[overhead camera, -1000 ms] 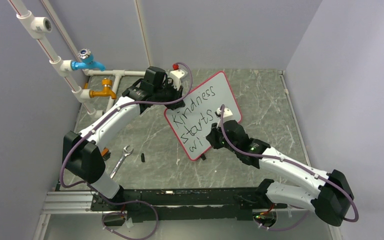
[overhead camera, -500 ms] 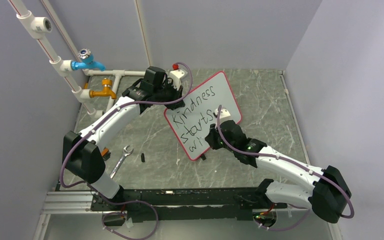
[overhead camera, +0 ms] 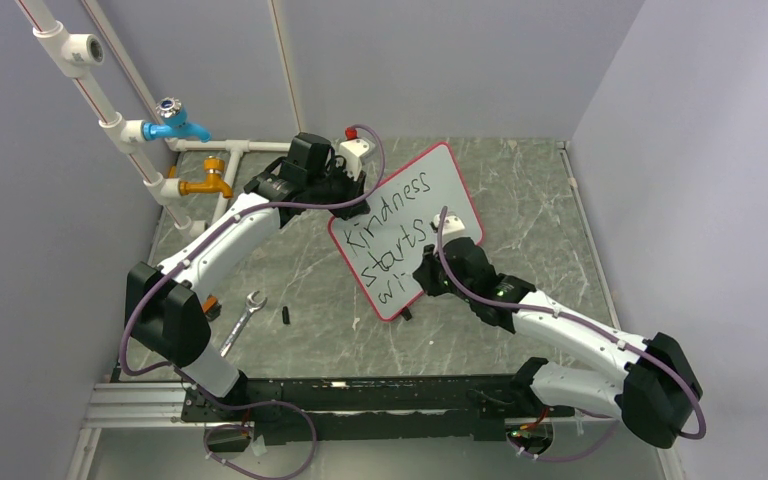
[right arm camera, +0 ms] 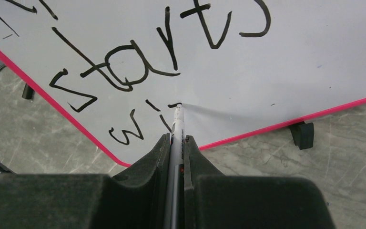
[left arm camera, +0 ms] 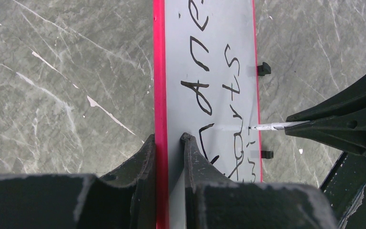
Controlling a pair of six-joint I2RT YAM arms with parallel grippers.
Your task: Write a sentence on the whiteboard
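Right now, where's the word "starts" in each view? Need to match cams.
Top external: the word "starts" is the middle line on the whiteboard, slanting up rightward.
Left wrist: it runs vertically by the board's right edge, right of the left fingers.
Right wrist: top centre, just above the marker tip.
Shared landmark: the whiteboard's red rim, in all three.

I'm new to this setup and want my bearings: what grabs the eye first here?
The red-rimmed whiteboard mid-table, with black handwriting reading "Kindness starts wi". The right tool grips a marker whose tip meets the third line, while the left tool clamps the board's left rim. A blue tap and an orange tap stand out on white pipes at far left.
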